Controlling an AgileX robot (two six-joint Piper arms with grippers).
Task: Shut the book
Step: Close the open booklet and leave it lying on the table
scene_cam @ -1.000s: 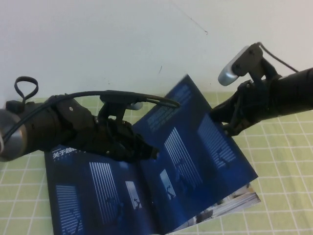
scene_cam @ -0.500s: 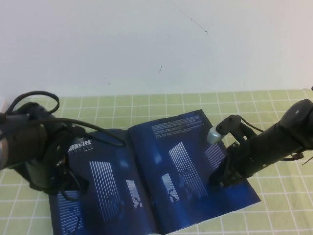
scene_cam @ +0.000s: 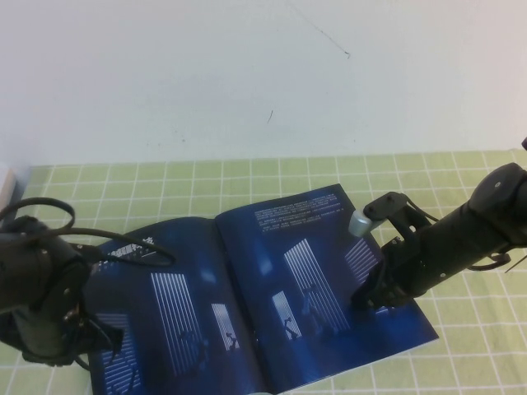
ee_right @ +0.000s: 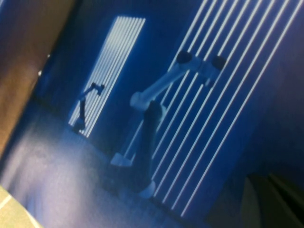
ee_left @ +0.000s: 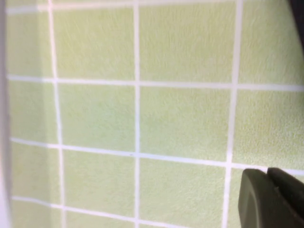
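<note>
A dark blue book point(scene_cam: 280, 280) lies spread open and flat on the green grid mat point(scene_cam: 461, 177), its covers with white stripe patterns facing up. My right gripper point(scene_cam: 362, 298) points down onto the right half of the book, near its outer edge. The right wrist view is filled by that cover point(ee_right: 142, 95), with a printed robot arm on it, and the right gripper point(ee_right: 275, 204) shows dark in one corner. My left arm point(scene_cam: 41, 304) sits low at the book's left edge. The left gripper point(ee_left: 273, 199) hangs over bare mat point(ee_left: 142, 118).
A white wall rises behind the mat. A small white object point(scene_cam: 6, 177) sits at the far left edge. Black cable loops point(scene_cam: 123, 247) from the left arm hang over the book's left half. Bare mat stretches behind and to the right of the book.
The book's raised right half has dropped flat. The left arm has pulled back from the book's middle to the lower left. The right gripper has come down onto the right half.
</note>
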